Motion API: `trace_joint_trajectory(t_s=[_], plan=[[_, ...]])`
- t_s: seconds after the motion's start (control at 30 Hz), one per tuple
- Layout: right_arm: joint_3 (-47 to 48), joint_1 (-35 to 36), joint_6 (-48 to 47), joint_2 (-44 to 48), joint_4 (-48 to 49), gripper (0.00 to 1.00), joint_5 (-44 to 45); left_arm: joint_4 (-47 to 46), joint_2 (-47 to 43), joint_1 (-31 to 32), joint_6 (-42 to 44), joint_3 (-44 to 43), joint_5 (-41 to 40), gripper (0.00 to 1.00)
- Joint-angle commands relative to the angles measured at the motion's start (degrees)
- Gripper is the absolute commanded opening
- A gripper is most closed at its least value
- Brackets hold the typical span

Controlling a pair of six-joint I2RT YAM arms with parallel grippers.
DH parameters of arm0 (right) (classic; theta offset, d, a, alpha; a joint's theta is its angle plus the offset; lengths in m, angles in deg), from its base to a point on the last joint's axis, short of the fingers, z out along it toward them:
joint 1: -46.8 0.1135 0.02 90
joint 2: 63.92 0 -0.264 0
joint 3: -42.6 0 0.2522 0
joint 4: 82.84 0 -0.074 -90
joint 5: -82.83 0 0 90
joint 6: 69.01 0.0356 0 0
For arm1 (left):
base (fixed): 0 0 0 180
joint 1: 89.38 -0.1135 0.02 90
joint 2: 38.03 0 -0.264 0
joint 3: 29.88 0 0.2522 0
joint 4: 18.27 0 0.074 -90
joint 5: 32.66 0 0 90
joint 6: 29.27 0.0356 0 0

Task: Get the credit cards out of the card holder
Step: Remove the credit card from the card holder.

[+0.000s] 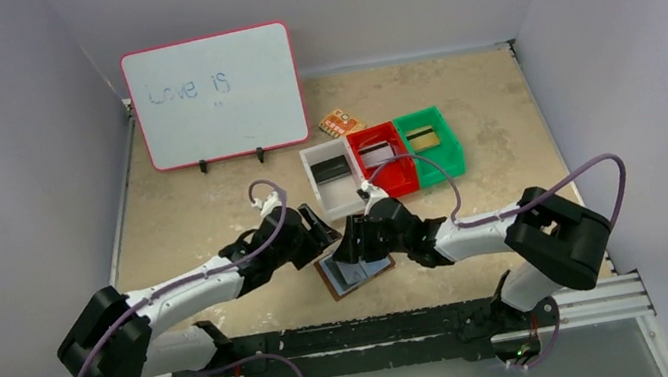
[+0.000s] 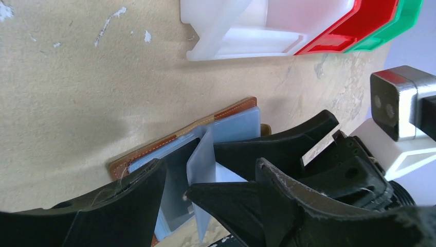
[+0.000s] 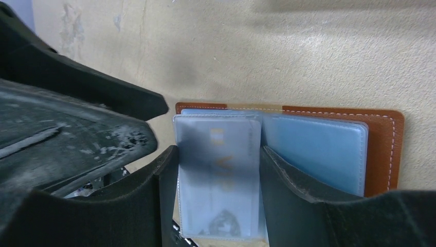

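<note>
Card holder (image 3: 383, 149) lies open on worktop (image 1: 212, 208), just on the arms' side of the white bin (image 1: 318, 183). One clear pocket leaf is raised, a credit card (image 3: 218, 175) inside it, print blurred. Right end effector (image 3: 217, 152): fingers flank that leaf; possibly pinching, cannot tell. Left end effector (image 1: 322, 234): fingers apart, beside the holder.

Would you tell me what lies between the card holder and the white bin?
Nothing: the table between the card holder and white bin is bare, seen in the left wrist view.
</note>
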Motion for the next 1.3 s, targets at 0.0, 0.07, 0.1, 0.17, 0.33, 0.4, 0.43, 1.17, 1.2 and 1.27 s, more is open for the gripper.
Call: trace_joint_trajectory(t_s=[0.0,0.07,0.1,0.17,0.33,0.4,0.43,1.17,1.2,1.27], plan=[[-3.0,-1.2,0.8,0.7,1.7,0.47,-3.6,-8.9,2.4,0.2,-4.1,1.3,2.0,0.64],[-3.4,-1.4,0.9,0.7,2.1,0.47,-3.7,-11.8,3.9,0.2,-5.7,2.1,2.0,0.64],[-3.5,-1.4,0.9,0.7,2.4,0.47,-3.7,-13.3,4.7,0.2,-6.4,2.4,2.1,0.64],[-3.8,-1.4,0.9,0.7,2.7,0.47,-3.7,-16.0,6.5,0.2,-7.7,2.7,2.3,0.64],[-4.5,-1.5,0.8,1.6,3.3,0.51,-3.9,-24.6,11.5,0.3,-10.7,3.4,5.3,0.62],[-4.9,-1.6,0.9,2.6,2.9,0.56,-3.5,-27.9,13.0,0.3,-12.1,3.5,6.3,0.61],[-5.1,-1.5,0.9,3.3,2.7,0.58,-3.4,-28.8,13.3,0.3,-12.5,3.5,6.5,0.6],[-5.9,-1.8,-1.5,22.5,-13.3,0.81,2.8,-37.0,21.2,4.0,-17.2,-0.4,10.9,0.59],[-5.9,-1.9,-1.7,23.5,-14.6,0.81,2.8,-36.9,21.4,4.1,-17.4,-0.8,10.9,0.6],[-6.0,-1.8,-1.8,25.0,-17.6,0.8,2.7,-37.3,22.2,4.4,-18.2,-1.1,10.9,0.6]])
